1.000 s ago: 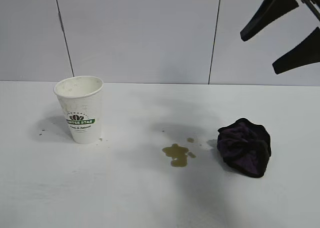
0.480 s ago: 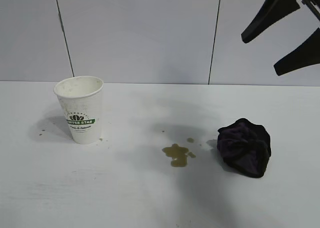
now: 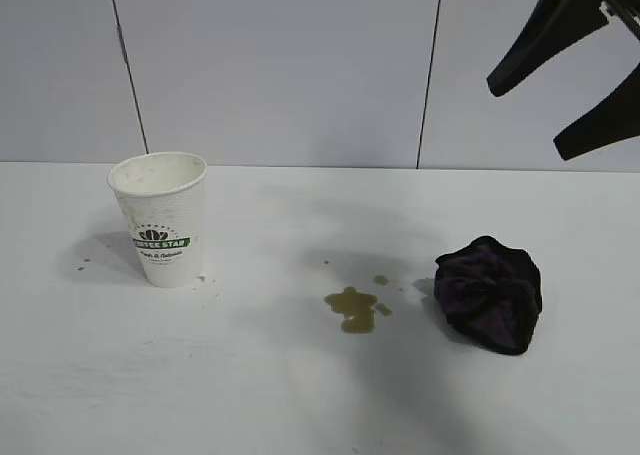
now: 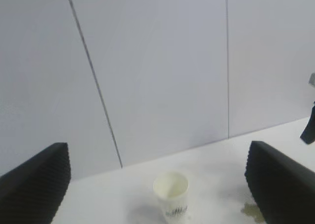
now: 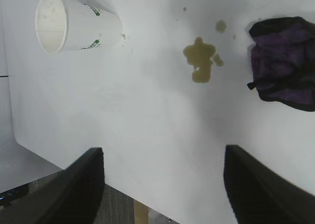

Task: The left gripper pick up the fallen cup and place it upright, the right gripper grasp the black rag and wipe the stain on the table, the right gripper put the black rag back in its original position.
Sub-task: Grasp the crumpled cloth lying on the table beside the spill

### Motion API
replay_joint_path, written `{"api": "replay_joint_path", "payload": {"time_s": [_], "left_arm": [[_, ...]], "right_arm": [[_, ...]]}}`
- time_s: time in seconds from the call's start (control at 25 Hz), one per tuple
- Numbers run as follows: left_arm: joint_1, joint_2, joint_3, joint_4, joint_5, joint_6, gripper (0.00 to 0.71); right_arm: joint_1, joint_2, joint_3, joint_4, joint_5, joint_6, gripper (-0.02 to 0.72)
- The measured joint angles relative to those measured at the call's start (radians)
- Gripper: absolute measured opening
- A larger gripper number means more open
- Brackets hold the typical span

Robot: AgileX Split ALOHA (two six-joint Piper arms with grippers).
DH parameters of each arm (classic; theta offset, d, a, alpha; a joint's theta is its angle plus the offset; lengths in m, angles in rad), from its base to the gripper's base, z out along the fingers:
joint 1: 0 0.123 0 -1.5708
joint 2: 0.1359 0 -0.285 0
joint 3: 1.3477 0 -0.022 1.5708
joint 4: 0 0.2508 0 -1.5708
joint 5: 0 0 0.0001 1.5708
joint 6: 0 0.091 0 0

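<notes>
Since the cup (image 3: 160,218) already stands upright on the counter (image 3: 260,395), mouth up and logo facing the exterior camera, the first step looks done. It sits well off to the left side, clear of the stain (image 3: 354,308), so a wipe pass shouldn't knock it (a few brown specks lie on the counter just beside its base).

The stain sits between the cup and the black rag (image 3: 489,293), much nearer the rag, with small droplets around it. The rag is a bunched wad resting on the counter just beside the stain, not touching it as far as I can tell. Untouched, so the wipe is not yet started.

Right gripper (image 3: 566,70) hangs high in the exterior view's upper right, above and behind the rag, fingers spread apart and holding nothing. Tilted downward toward the counter; its wrist view takes in cup, stain and rag together, which fits a staging pose before descending on the rag. My read: next is a drop onto the rag, and a grip on a lumpy wad may catch only a fold.

Left gripper (image 4: 157,184) is pulled well away from the cup, roughly level, fingers spread wide, empty. The cup shows small between them, far off.
</notes>
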Motion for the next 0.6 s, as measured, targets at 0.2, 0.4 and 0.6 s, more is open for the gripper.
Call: {"api": "replay_joint_path", "payload": {"time_s": [0.2, 0.4, 0.6], "left_arm": [[-0.051, -0.097, 0.127, 0.314, 0.134, -0.278, 0.694], [-0.072, -0.16, 0.347, 0.377, 0.159, -0.311, 0.694], [-0.091, -0.176, 0.477, 0.381, 0.096, -0.339, 0.694]], "right_arm": [[0.0, 0.0, 0.0, -0.004, 0.001, 0.0, 0.473], [0.0, 0.0, 0.0, -0.036, 0.008, 0.0, 0.473], [0.0, 0.0, 0.0, -0.079, 0.03, -0.011, 0.473]]}}
